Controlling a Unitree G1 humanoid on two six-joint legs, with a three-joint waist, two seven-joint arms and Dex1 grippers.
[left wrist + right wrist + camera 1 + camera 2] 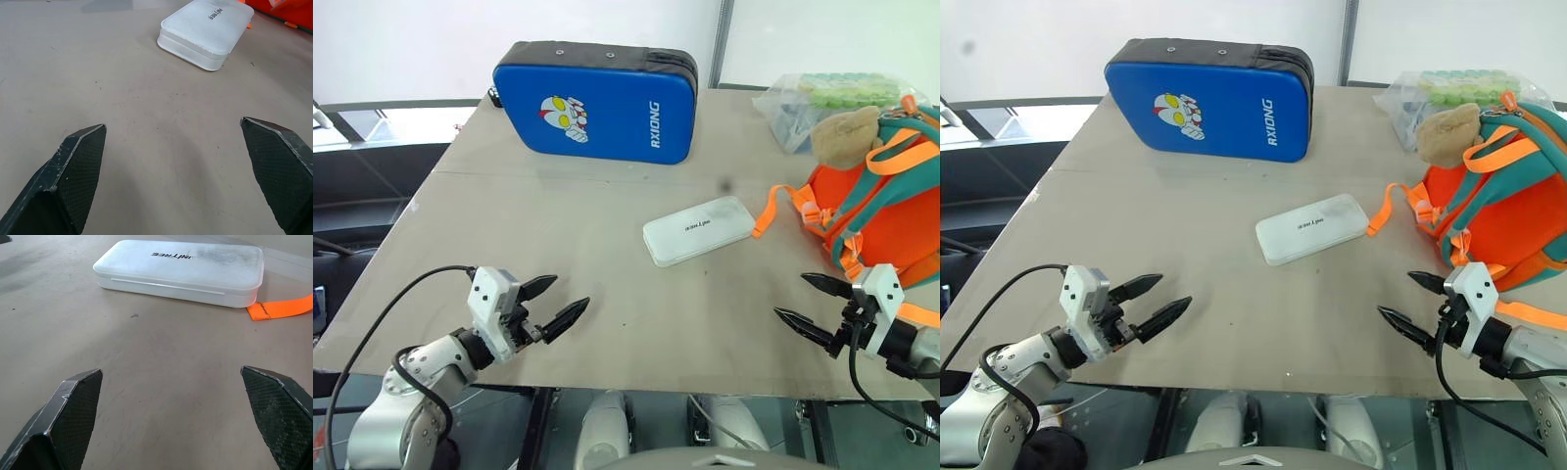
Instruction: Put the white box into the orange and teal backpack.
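The white box [699, 230] lies flat near the middle of the tan table, dark lettering on its lid; it also shows as the white box [205, 32] and the white box [181, 271] in the wrist views. The orange and teal backpack [886, 201] stands at the table's right edge with a tan plush toy [847, 132] on top and an orange strap [771, 211] trailing toward the box. My left gripper [565, 300] hovers open near the front left edge, empty. My right gripper [801, 300] hovers open near the front right, just in front of the backpack, empty.
A big blue cartoon-printed case [595, 106] stands at the back of the table. A clear plastic bag [822, 98] with green items lies at the back right behind the backpack. The table's front edge [636, 384] runs just below both grippers.
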